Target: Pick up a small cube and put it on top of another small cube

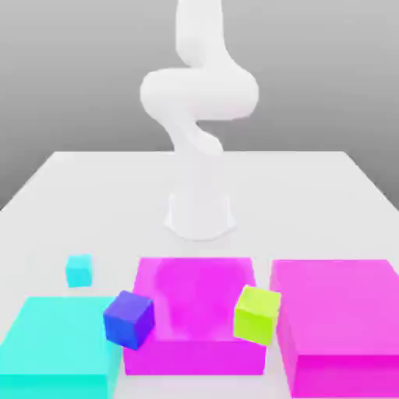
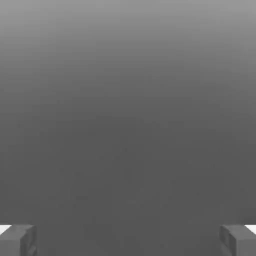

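Note:
Three small cubes lie toward the front of the white table (image 1: pixel 93 187). A cyan cube (image 1: pixel 79 270) sits on the table at the exterior view's left. A blue cube (image 1: pixel 128 319) is tilted between the flat cyan block and the middle magenta block. A lime cube (image 1: pixel 256 314) is tilted at the right edge of the middle magenta block. The white arm (image 1: pixel 199 101) rises from its base at mid-table and leaves the picture's top. In the hand view my gripper (image 2: pixel 128 242) is open, its grey fingertips (image 2: pixel 17 241) far apart with nothing between them, facing plain grey.
A large flat cyan block (image 1: pixel 54 343) lies at the front on the exterior view's left. One wide magenta block (image 1: pixel 195 300) lies in the middle and another (image 1: pixel 343 312) at the right. The arm's base (image 1: pixel 200 214) stands behind them.

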You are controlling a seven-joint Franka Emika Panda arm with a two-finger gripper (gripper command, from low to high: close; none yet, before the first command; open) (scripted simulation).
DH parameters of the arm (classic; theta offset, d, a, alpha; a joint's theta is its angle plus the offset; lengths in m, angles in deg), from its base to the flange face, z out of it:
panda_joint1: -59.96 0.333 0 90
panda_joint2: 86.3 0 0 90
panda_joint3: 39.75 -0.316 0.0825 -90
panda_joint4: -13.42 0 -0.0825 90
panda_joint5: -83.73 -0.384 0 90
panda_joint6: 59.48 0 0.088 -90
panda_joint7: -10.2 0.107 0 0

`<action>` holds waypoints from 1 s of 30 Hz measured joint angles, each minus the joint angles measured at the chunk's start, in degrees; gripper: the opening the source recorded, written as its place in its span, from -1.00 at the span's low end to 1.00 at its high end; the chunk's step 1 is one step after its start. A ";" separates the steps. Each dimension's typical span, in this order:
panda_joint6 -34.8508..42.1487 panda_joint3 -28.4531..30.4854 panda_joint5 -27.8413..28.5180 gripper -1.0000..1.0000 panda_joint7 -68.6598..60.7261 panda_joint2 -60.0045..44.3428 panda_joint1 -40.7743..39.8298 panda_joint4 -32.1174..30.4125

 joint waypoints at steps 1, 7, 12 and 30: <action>-1.38 0.20 0.49 0.00 1.66 -1.75 -1.68 -1.49; -9.00 1.95 2.89 0.00 10.55 -11.39 -10.99 -9.77; -15.24 4.27 4.51 0.00 17.58 -19.28 -18.34 -16.55; -40.26 5.22 -9.15 0.00 22.67 -50.46 -37.59 -31.45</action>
